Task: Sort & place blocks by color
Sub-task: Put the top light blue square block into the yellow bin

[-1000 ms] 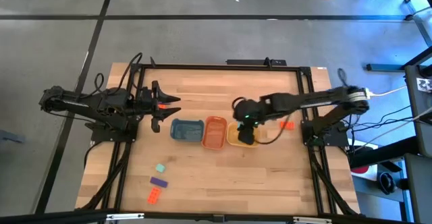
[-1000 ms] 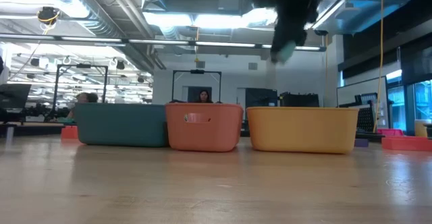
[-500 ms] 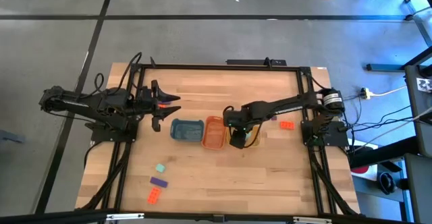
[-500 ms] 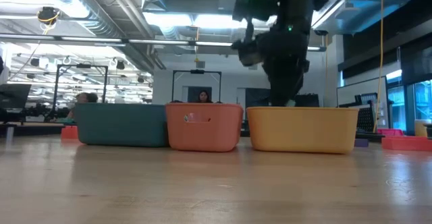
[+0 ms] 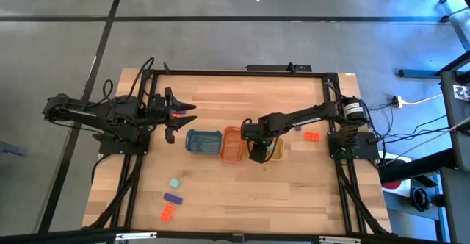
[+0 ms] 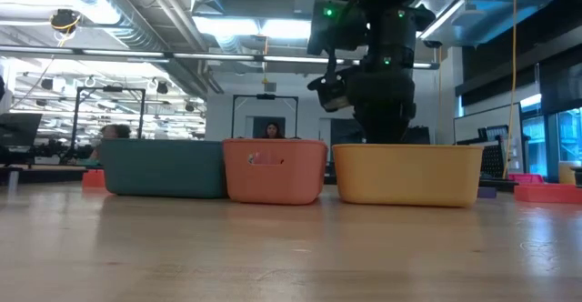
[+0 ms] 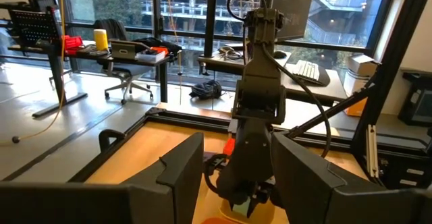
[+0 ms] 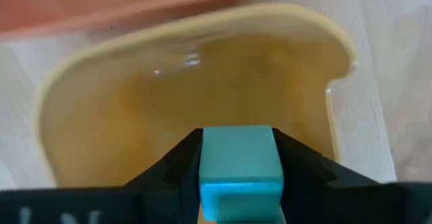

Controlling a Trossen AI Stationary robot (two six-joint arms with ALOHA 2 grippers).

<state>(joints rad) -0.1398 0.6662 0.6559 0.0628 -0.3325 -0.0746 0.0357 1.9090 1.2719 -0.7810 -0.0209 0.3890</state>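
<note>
My right claw (image 8: 236, 177) grips a mint block (image 8: 239, 166) low over the yellow tray (image 8: 67, 89), not yet dropped; three more blocks (image 5: 171, 198) wait at the table's front-left, and my left claw (image 5: 176, 117) rests, fingers spread

The table (image 5: 220, 192) is pale wood with visible plank seams and grain, matt with a faint sheen in the low view. The yellow tray (image 8: 182, 96) looks like smooth plastic, glossy enough inside to catch a highlight (its rim is rounded, with a notch at one end). The orange tray (image 6: 275, 170) and blue tray (image 6: 164, 169) look like the same plastic, more matt outside. The mint block (image 8: 239, 163) is smooth plastic. The right gripper (image 8: 237, 183) fingers look like dark matt plastic.
</note>
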